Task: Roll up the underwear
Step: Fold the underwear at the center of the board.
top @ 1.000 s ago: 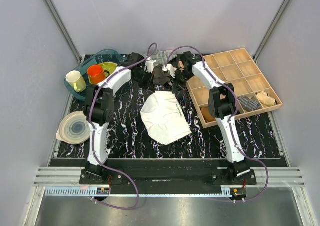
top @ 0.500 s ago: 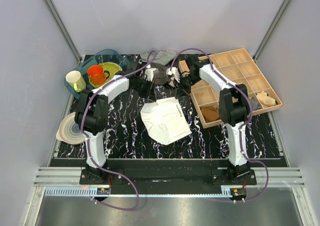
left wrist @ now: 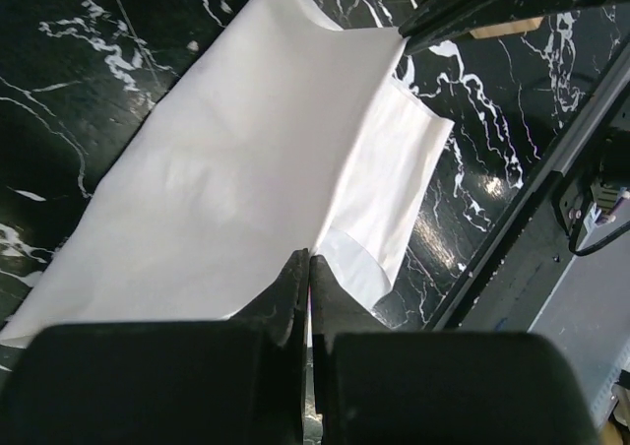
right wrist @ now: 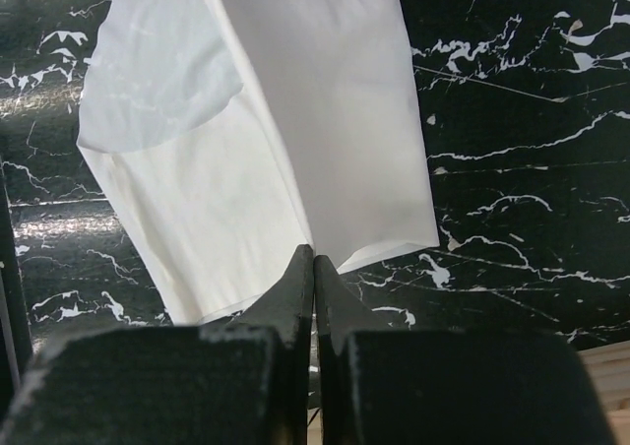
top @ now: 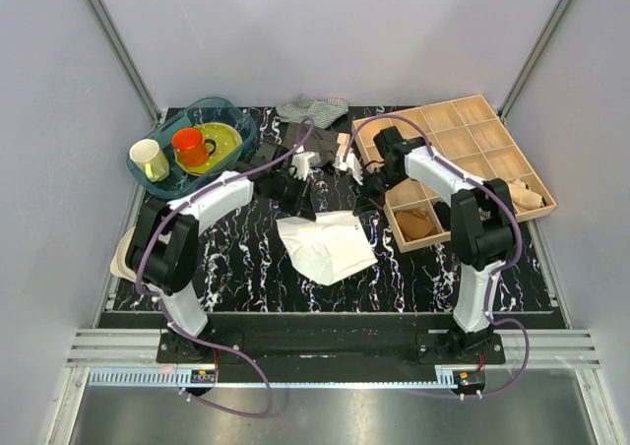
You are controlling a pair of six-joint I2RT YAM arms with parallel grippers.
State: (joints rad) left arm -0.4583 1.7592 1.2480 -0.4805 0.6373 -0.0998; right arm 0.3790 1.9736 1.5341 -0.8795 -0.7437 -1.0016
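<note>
The white underwear lies on the black marbled table, its far edge lifted and doubled over towards the near side. My left gripper is shut on the far left corner of that edge. The right gripper is shut on the far right corner. In the left wrist view the closed gripper pinches the cloth, which stretches away taut. The right wrist view shows that closed gripper nipping the cloth, with a folded layer underneath.
A wooden compartment tray stands at the right, holding a brown item and a beige one. A blue basin with mugs sits at the back left. Striped cloth lies at the back; a plate at the left.
Both grippers have come towards the near side, drawing the underwear's far edge over the garment. The visible cloth is shorter from front to back than before.
</note>
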